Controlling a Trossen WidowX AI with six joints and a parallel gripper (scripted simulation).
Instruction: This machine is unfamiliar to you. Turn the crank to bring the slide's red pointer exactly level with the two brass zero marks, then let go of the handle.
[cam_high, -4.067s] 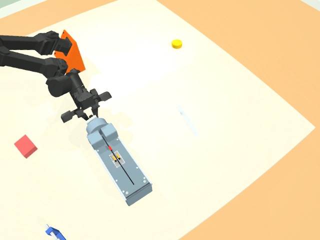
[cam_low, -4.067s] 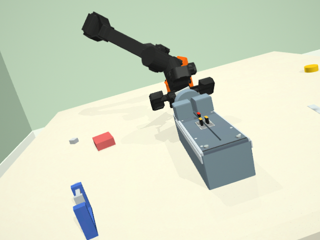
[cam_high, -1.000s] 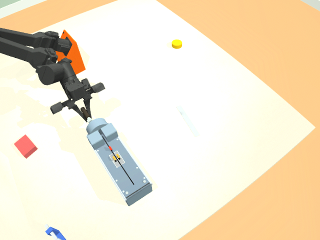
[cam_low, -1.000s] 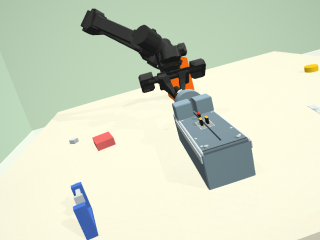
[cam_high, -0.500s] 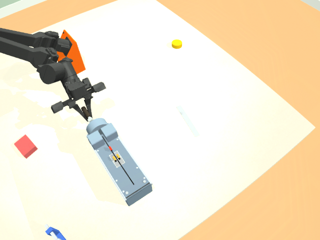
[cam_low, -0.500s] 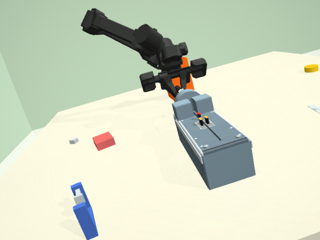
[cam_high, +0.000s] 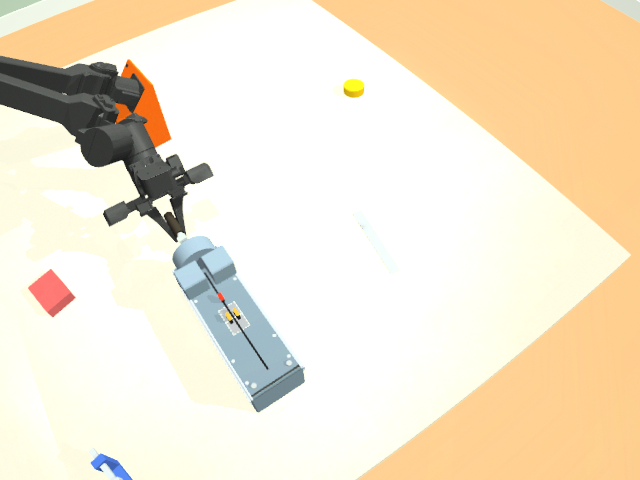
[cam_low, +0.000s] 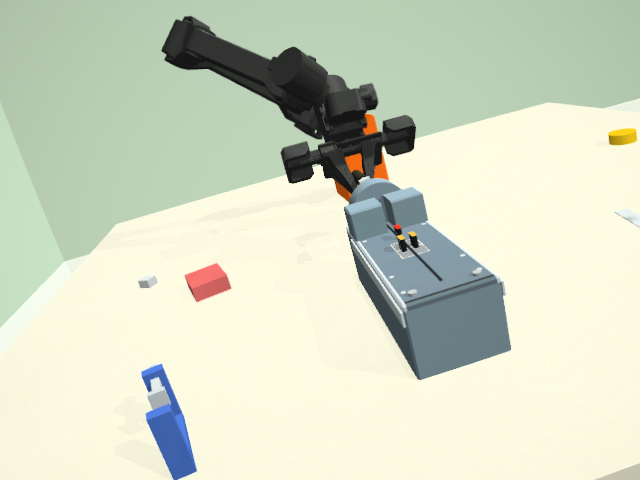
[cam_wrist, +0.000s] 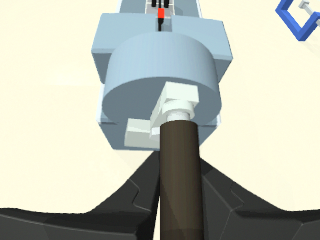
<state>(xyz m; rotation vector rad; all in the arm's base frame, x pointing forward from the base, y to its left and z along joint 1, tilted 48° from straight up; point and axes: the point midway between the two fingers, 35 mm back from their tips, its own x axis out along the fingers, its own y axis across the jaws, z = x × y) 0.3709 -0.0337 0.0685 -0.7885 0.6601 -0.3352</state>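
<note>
Claw (cam_wrist: 179, 190): clenched on the dark crank handle (cam_wrist: 180, 187), one finger on each side of it, at the lower centre of the wrist view.
Crank: a pale arm (cam_wrist: 160, 116) joins the handle to the round grey drum (cam_wrist: 156, 70) at the near end of the machine.
Machine (cam_high: 242, 330): long grey box lying diagonally at centre of the top view, on the cream worktop (cam_high: 413, 206).
Red pointer (cam_high: 220, 296): on the black slot, toward the drum end, short of the two brass marks (cam_high: 232, 314) and not level with them.
Arm (cam_high: 62, 98): enters from the upper left of the top view.
Other things: red block (cam_high: 50, 292) at left, yellow disc (cam_high: 354, 87) at upper centre, orange panel (cam_high: 149, 111) behind the arm, blue piece (cam_low: 168, 418) at lower left of the exterior view.
</note>
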